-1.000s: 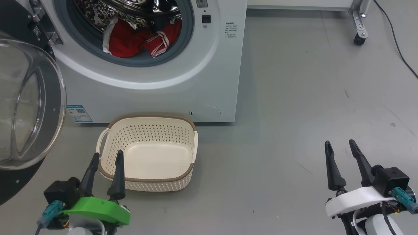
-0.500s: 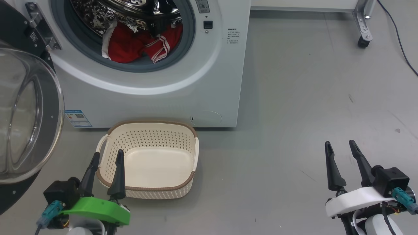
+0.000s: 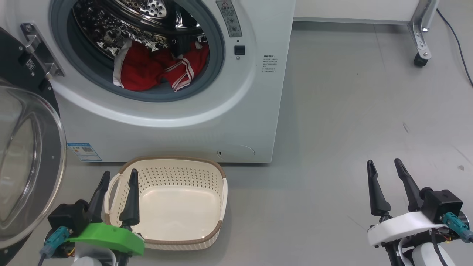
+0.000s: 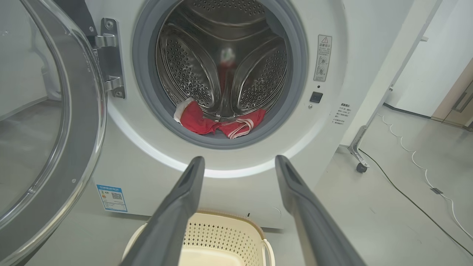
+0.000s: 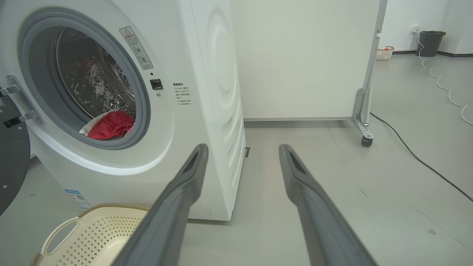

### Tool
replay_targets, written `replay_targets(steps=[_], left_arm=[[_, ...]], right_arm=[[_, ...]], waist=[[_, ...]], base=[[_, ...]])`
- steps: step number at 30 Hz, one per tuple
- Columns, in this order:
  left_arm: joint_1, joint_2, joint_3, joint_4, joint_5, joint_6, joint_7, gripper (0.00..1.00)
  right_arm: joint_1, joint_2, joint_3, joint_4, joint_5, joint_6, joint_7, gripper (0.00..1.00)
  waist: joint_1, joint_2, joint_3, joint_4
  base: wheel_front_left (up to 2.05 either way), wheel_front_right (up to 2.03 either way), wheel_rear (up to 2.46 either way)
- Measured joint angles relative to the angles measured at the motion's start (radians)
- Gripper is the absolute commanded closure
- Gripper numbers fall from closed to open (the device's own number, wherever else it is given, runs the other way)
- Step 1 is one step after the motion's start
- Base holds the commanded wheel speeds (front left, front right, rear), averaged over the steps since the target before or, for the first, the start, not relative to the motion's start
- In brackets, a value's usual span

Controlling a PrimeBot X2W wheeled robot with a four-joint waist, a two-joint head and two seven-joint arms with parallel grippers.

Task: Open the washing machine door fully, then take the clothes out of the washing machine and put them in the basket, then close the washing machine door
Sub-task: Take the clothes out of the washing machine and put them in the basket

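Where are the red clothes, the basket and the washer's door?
the clothes [image 3: 144, 72]: head view, red fabric inside the drum.
the basket [image 3: 173, 177]: head view, perforated back wall.
the washing machine door [image 3: 22, 166]: head view, clear glass bowl.

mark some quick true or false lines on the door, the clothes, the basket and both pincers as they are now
1. The washing machine door is shut. False: it stands swung open at the left of the porthole.
2. The clothes lie inside the drum. True.
3. The basket has red fabric in it. False: its inside is bare; the red clothes are in the drum.
4. The left pincer and the right pincer are open and hold nothing. True.
5. The basket stands on the floor in front of the washing machine. True.
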State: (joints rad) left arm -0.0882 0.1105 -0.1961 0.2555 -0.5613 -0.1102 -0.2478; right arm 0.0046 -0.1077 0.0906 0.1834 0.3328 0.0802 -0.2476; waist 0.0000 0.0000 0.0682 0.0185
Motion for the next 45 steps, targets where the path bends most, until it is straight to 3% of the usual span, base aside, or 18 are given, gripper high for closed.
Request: replay_targets(steps=[20,45], left_arm=[[0.0,0.001,-0.029,0.0,0.014,-0.001,0.0,0.0],[0.0,0.015,0.002,-0.023,0.03,0.018,-0.001,0.0]], right_arm=[[0.0,0.01,0.015,0.008,0.0,0.007,0.0,0.0],[-0.01,0.016,0.034,-0.002,-0.011,0.012,0.0,0.0]], waist=[[0.0,0.0,0.0,-0.008],[0.0,0.0,0.052,-0.046]], base=[[0.82,-0.82,0.0],[0.1,-0.1,0.0]])
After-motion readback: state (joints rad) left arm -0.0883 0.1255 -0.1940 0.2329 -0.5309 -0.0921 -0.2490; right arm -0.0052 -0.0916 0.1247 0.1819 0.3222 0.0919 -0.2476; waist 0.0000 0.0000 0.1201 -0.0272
